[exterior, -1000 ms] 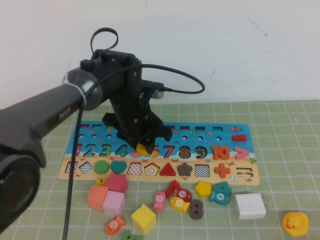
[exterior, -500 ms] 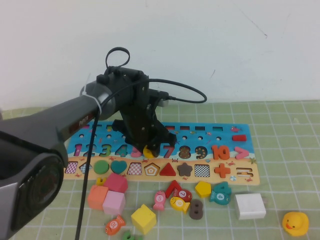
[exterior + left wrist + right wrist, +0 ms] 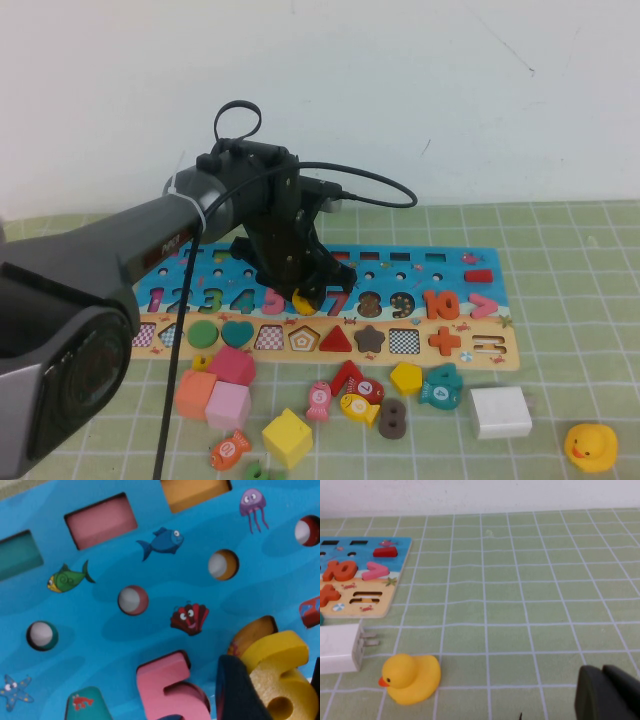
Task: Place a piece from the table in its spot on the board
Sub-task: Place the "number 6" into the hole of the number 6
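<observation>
Your left gripper (image 3: 303,292) pinches the yellow 6 (image 3: 301,299) low over the board (image 3: 420,268), between pink 5 (image 3: 170,690) and red 7. Right gripper (image 3: 607,692): near the duck (image 3: 410,677), empty.

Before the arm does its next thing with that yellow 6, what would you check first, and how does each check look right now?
1. Left claw has the yellow 6: ok, dark fingers sit against both its sides.
2. The 6 is over its slot on the board, between the pink 5 and the red 7: ok.
3. The 6 lies flat in the slot: not ok; it looks tilted, with open cut-out showing behind its top.
4. Neighbouring numbers are undisturbed: ok.
5. Right claw is out of the way: ok, it sits well above the green cloth near the rubber duck.
6. Right claw is empty: ok.
</observation>
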